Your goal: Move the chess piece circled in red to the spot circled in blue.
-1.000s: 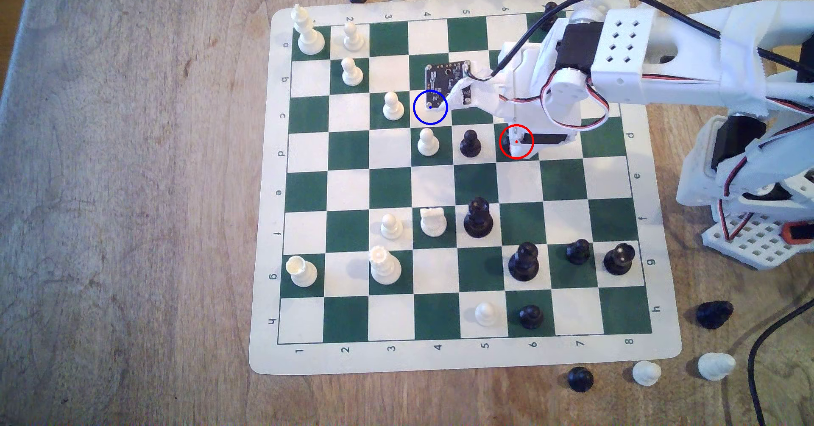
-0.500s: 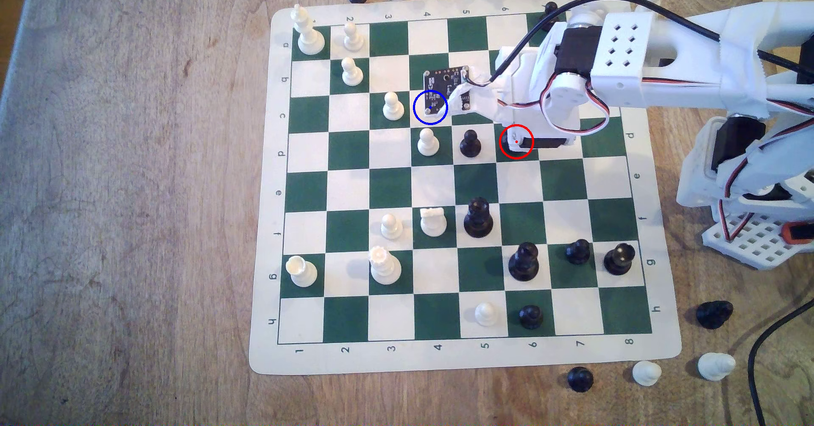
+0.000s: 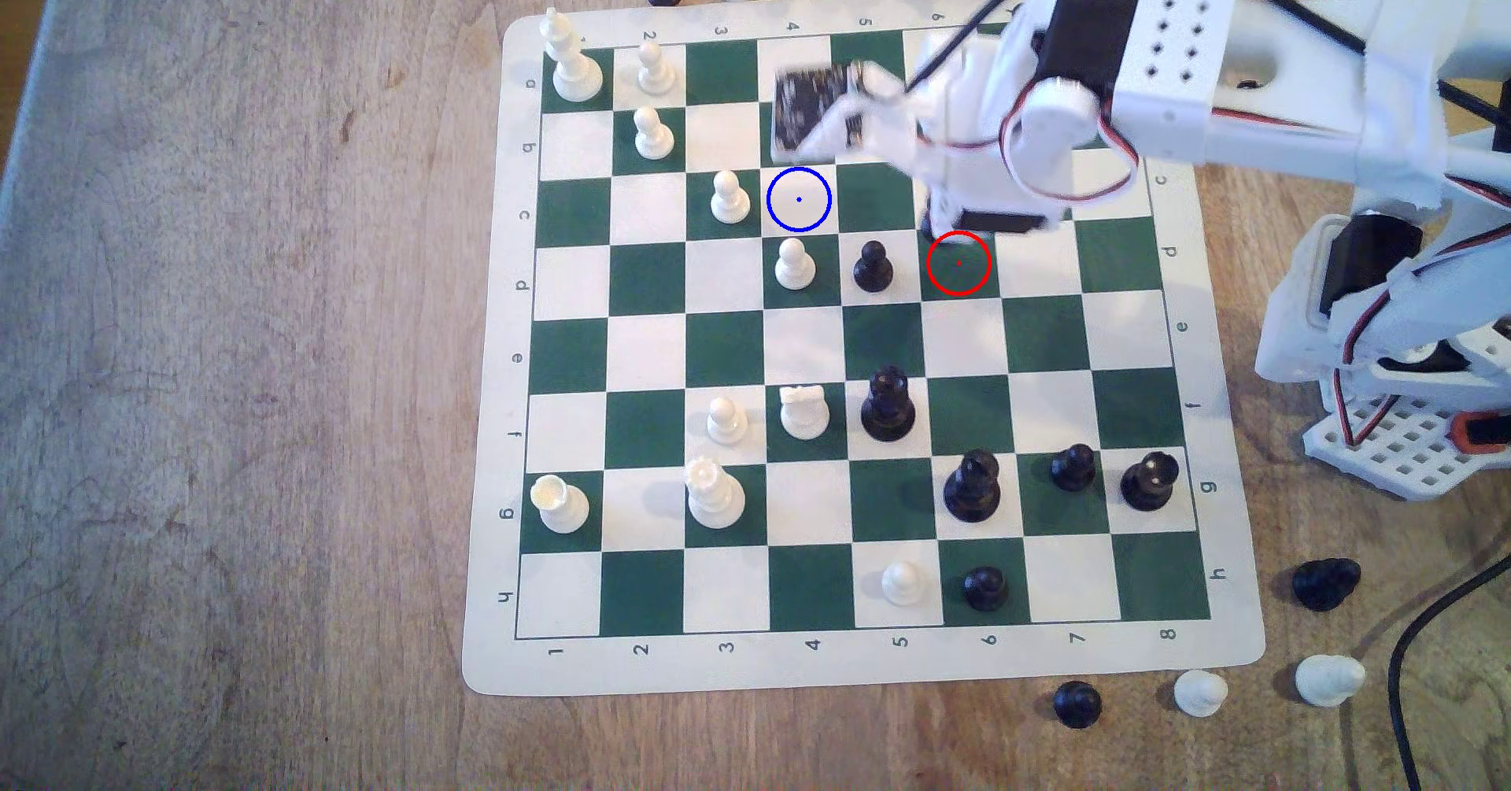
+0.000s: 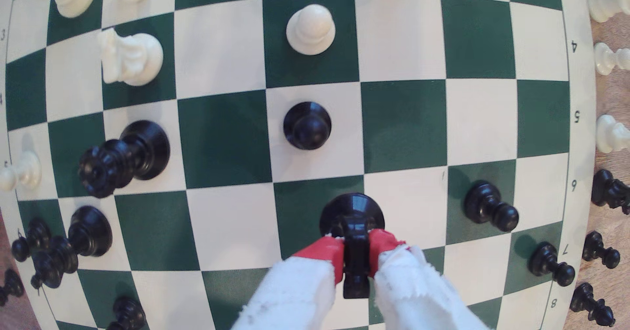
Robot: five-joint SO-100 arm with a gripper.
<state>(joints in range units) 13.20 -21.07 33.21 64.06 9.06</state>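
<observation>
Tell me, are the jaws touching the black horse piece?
Touching. The wrist view shows the gripper with both red-tipped jaws pressed against the chess piece.

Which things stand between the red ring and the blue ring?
In the exterior view, a black pawn and a white pawn stand just below that line.

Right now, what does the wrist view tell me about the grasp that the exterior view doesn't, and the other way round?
Wrist view: the red-tipped fingers are shut on the head of the black chess piece, one on each side, its round base hanging free over the board.

Exterior view: the blue-ringed spot is uncovered, a white pawn on the square to its left in that view, and the red-ringed square is vacated; the arm hides the grasp itself.

Both: the black pawn standing close by the vacated square.
</observation>
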